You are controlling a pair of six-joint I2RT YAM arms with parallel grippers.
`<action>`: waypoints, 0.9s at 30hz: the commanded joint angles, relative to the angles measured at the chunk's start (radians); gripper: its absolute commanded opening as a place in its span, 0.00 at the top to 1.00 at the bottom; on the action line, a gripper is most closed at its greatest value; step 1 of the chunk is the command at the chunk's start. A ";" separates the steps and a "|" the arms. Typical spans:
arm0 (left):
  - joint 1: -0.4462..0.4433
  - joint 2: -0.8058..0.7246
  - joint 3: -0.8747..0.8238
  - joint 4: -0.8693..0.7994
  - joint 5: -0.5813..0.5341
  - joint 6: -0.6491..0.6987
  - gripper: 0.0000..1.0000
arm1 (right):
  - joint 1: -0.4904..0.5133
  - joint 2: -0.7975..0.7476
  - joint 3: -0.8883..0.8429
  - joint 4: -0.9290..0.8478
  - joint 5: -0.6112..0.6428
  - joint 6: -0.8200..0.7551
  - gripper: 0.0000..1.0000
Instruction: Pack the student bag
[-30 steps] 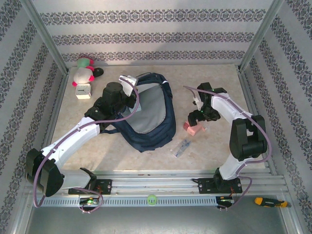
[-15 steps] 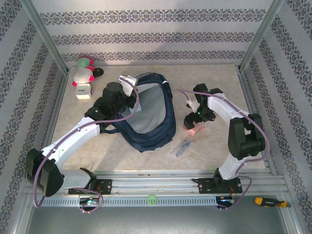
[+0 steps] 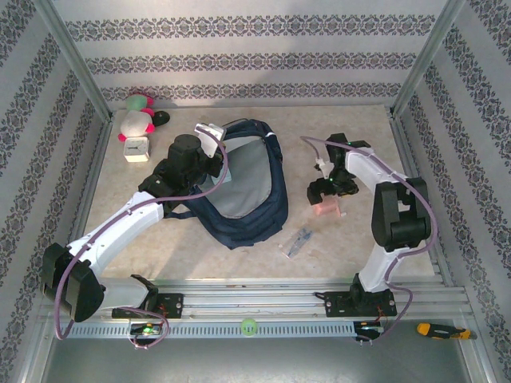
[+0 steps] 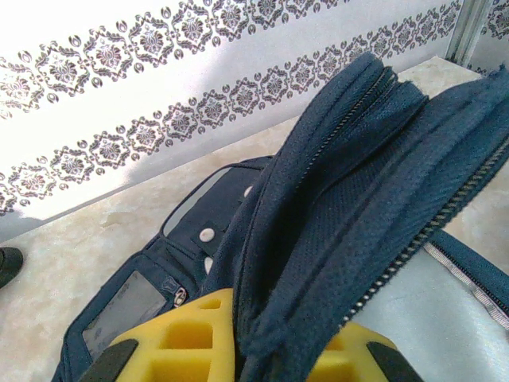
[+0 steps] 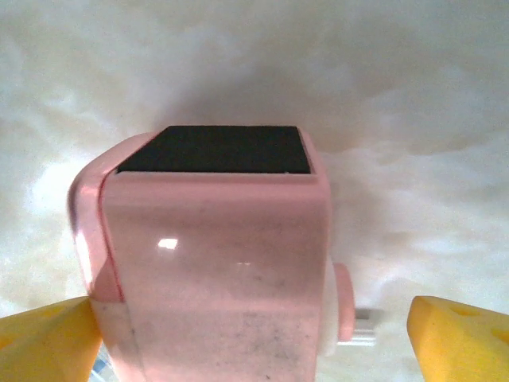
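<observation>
On the table (image 3: 239, 263), my left hand (image 4: 238, 350) clamps the student bag (image 4: 334, 199) by its rim, my released right hand (image 5: 254, 338) straddling a pink box (image 5: 215, 239).

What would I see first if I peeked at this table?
The big navy student bag lies open in the middle of the table, its grey inside showing, and the left pincer is shut on its zipper edge. To the right of the bag, the right pincer is open around a pink box with a black top, not squeezing it.
</observation>
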 commanded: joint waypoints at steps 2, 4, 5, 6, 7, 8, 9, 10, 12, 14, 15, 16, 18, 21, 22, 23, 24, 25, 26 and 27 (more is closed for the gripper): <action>-0.012 -0.064 0.014 0.132 -0.020 -0.016 0.99 | -0.016 -0.078 0.022 -0.023 -0.016 0.065 0.02; -0.011 -0.066 0.010 0.136 -0.019 -0.020 0.99 | -0.016 -0.090 0.012 -0.039 -0.034 0.089 0.02; -0.012 -0.067 0.008 0.139 -0.019 -0.020 0.99 | -0.016 -0.090 0.006 -0.043 -0.039 0.102 0.02; -0.011 -0.067 0.006 0.141 -0.019 -0.022 0.99 | -0.016 -0.087 -0.002 -0.050 -0.037 0.119 0.02; -0.011 -0.067 0.006 0.140 -0.019 -0.022 0.99 | -0.016 -0.082 -0.010 -0.054 -0.035 0.135 0.02; -0.012 -0.067 0.005 0.138 -0.017 -0.023 0.99 | -0.016 -0.076 -0.018 -0.055 -0.032 0.147 0.02; -0.011 -0.067 0.007 0.140 -0.016 -0.024 0.99 | -0.017 -0.068 -0.025 -0.050 -0.035 0.156 0.02; -0.011 -0.069 0.006 0.140 -0.014 -0.025 0.99 | -0.016 -0.059 -0.034 -0.043 -0.038 0.160 0.03; -0.011 -0.070 0.008 0.138 -0.010 -0.027 0.99 | -0.016 -0.038 -0.041 -0.039 -0.036 0.165 0.04; -0.011 -0.066 0.006 0.138 -0.008 -0.027 0.99 | -0.014 -0.018 -0.048 -0.030 -0.039 0.168 0.05; -0.011 -0.064 0.007 0.137 -0.007 -0.027 0.99 | -0.013 -0.007 -0.049 -0.027 -0.030 0.170 0.06; -0.012 -0.064 0.008 0.133 -0.006 -0.027 0.99 | -0.013 0.001 -0.050 -0.023 -0.028 0.173 0.06; -0.011 -0.064 0.009 0.133 -0.008 -0.027 1.00 | -0.014 0.016 -0.052 -0.010 -0.027 0.171 0.06; -0.011 -0.068 0.007 0.140 -0.009 -0.027 0.99 | -0.014 0.039 -0.051 0.008 -0.038 0.169 0.08; -0.012 -0.069 0.006 0.140 -0.009 -0.026 1.00 | -0.014 0.045 -0.051 0.014 -0.043 0.168 0.09; -0.011 -0.071 0.005 0.138 -0.011 -0.027 0.99 | -0.014 0.050 -0.049 0.019 -0.047 0.168 0.09; -0.012 -0.070 0.003 0.137 -0.011 -0.025 0.99 | -0.015 0.056 -0.048 0.025 -0.053 0.166 0.09; -0.011 -0.071 0.002 0.137 -0.012 -0.024 0.99 | -0.015 0.061 -0.045 0.030 -0.060 0.167 0.10; -0.011 -0.073 0.002 0.137 -0.014 -0.024 0.99 | -0.018 0.067 -0.041 0.028 -0.061 0.166 0.11; -0.011 -0.074 0.002 0.137 -0.015 -0.023 0.99 | -0.017 0.071 -0.037 0.027 -0.059 0.165 0.11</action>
